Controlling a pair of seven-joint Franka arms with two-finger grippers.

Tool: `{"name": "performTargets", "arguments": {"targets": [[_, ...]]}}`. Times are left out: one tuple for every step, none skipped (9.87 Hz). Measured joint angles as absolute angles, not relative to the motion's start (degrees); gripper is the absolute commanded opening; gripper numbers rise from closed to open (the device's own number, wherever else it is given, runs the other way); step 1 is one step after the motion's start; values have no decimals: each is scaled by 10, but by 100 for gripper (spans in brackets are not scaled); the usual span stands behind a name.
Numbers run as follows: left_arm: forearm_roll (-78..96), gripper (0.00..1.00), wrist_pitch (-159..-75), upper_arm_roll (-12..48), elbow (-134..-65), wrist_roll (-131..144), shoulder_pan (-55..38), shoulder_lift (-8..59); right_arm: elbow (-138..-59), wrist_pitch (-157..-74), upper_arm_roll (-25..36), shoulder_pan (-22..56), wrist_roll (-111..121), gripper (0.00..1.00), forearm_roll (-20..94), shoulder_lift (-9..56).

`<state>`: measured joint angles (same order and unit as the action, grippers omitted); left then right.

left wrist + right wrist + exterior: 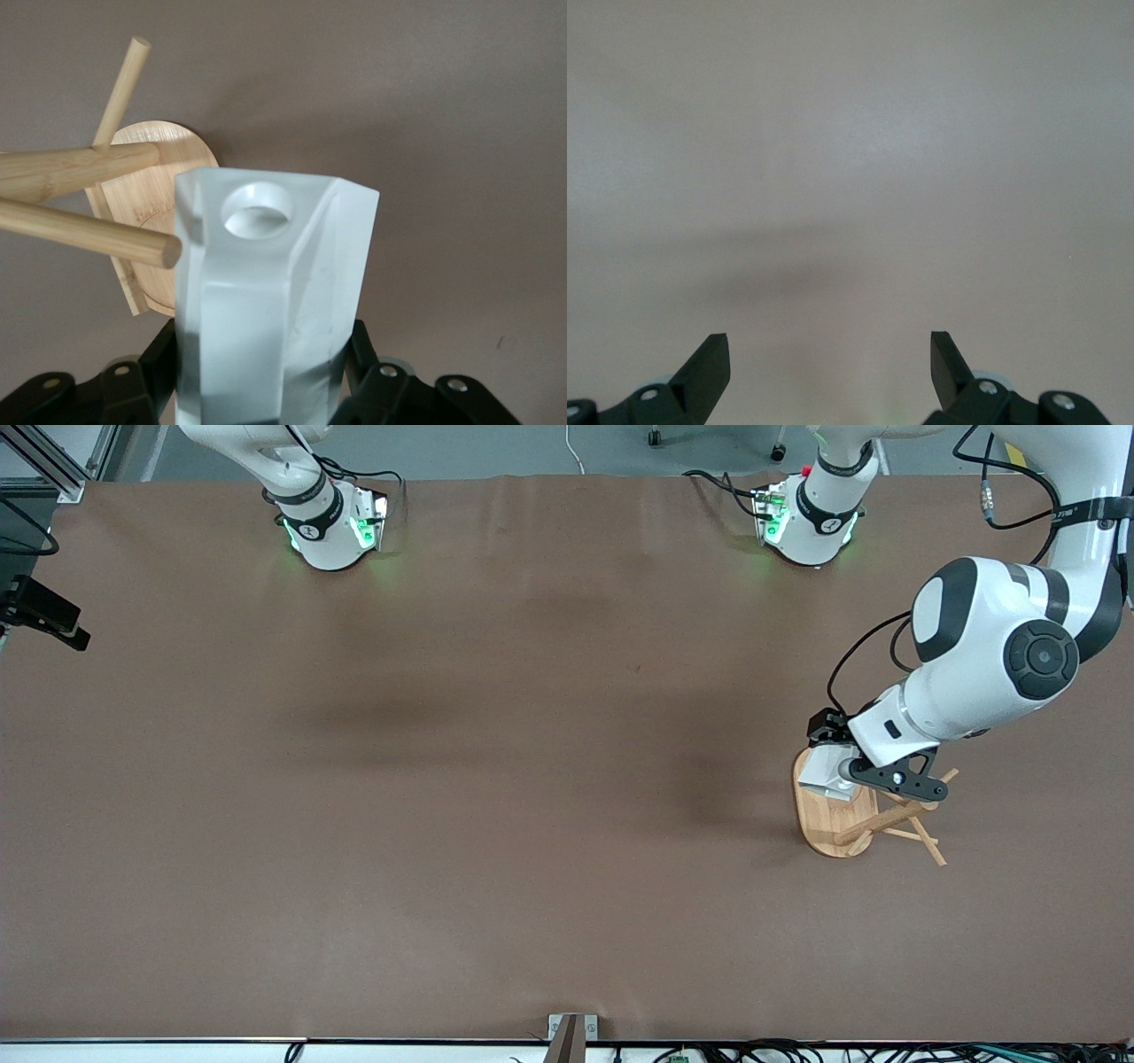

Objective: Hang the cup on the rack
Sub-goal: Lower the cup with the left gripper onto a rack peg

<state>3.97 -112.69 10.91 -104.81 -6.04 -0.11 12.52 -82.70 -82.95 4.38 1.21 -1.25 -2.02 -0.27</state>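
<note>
With the white faceted cup (266,301) clamped in the left pincer (837,766) over the bamboo mug rack (873,819), its handle hole (257,210) beside a peg tip (162,249), a misaimed approach could topple the rack; the right pincer (830,372) waits spread apart over bare tabletop (496,779).

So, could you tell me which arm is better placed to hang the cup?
Left: its gripper holds the cup over the rack, beside a peg. The right gripper waits open.

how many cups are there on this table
1: the cup is held in the left gripper over the rack, at the left arm's end of the table; none shows elsewhere.
</note>
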Motion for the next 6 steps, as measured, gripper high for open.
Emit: {"name": "performTargets", "arguments": {"targets": [[40, 1, -1130, 106, -1048, -63, -1, 125, -827, -830, 44, 12, -13, 100, -20, -3], [40, 1, -1131, 103, -1048, -67, -1, 125, -827, -830, 44, 12, -13, 100, -20, -3], [40, 1, -1134, 101, -1047, -68, -1, 125, -827, -830, 44, 12, -13, 100, -20, -2], [40, 1, -1137, 101, -1047, -68, -1, 125, -827, -830, 44, 12, -13, 100, -20, -2], [40, 1, -1141, 101, -1047, -68, -1, 126, -827, -830, 44, 12, -13, 100, -20, -2], [40, 1, -1146, 101, -1046, -70, -1, 128, -827, -830, 44, 12, -13, 100, -20, -2]]}}
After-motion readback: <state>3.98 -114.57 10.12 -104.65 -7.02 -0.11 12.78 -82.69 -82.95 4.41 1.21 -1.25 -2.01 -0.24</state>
